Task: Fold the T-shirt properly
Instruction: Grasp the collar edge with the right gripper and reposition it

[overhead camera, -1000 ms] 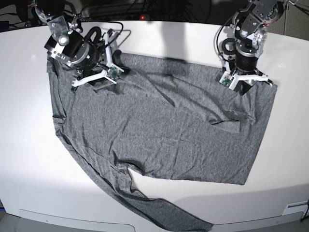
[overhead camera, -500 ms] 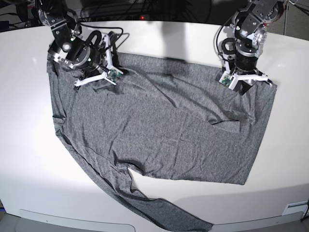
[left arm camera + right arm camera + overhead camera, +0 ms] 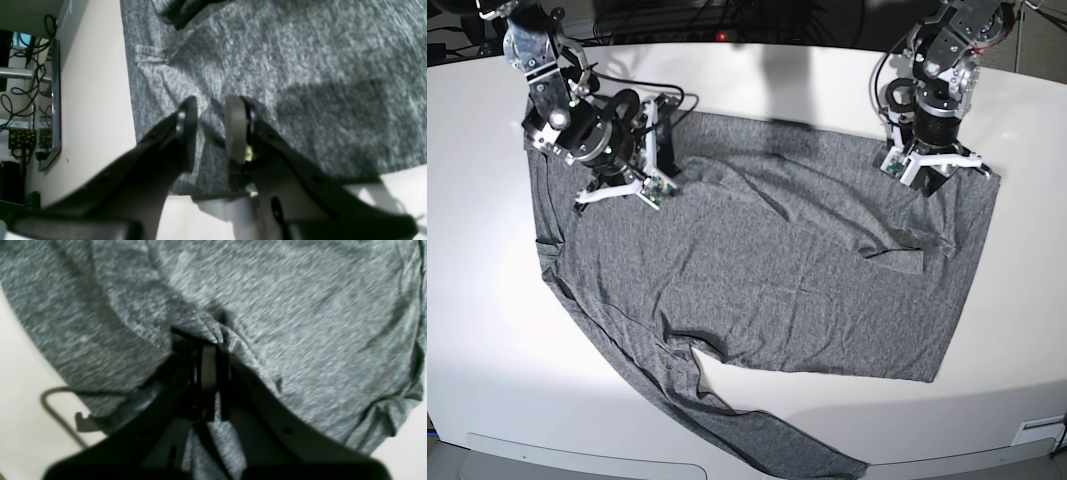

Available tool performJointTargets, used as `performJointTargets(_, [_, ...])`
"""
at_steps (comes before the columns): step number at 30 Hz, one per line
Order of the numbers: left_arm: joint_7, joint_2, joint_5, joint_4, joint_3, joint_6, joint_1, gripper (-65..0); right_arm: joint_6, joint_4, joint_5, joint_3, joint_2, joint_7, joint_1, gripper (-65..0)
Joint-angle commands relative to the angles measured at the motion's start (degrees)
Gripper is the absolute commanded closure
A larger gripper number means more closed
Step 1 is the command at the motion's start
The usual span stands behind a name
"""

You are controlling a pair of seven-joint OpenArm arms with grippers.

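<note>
- We see a T-shirt (image 3: 767,270) of mottled grey knit spread mostly flat across a white table (image 3: 487,300); it takes up much of the tabletop in the base view.
- One long sleeve (image 3: 727,420) trails off from the body toward the table's near edge, lying flat and slightly twisted.
- A dark crease runs across the cloth near the middle right of the shirt, and small wrinkles gather near the far edge.
- Our right gripper (image 3: 617,180), on the left side of the base view, sits low over the shirt's far left corner.
- From the right wrist camera we see the right gripper (image 3: 208,356) with its jaws pressed together on a raised ridge of grey fabric, so it is pinching the T-shirt (image 3: 283,306).
- A thin dark cable (image 3: 56,413) of our right arm loops in the air above the table and the cloth's edge in that same view.
- Our left gripper (image 3: 932,165), on the right side of the base view, rests at the shirt's far right corner.
- From the left wrist camera we see the left gripper (image 3: 210,130) with its two fingers spread a little apart, a narrow gap between them, and grey fabric (image 3: 300,66) lying flat beneath.
- We cannot tell whether those fingertips touch the cloth.
- The shirt's edge runs beside bare table (image 3: 96,100) there.
</note>
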Motion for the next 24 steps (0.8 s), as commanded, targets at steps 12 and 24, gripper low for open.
performJointTargets(12, [4.72, 0.13, -4.55, -0.81, 1.07, -6.47, 1.62, -16.5, -11.54, 0.70, -0.15, 0.26, 0.48, -0.11, 5.35, 0.0])
performJointTargets(24, [4.70, 0.15, -4.57, -0.81, 1.07, -6.47, 1.64, -16.5, -20.72, 0.13, -2.05, 0.26, 0.48, -2.58, 5.31, 0.0])
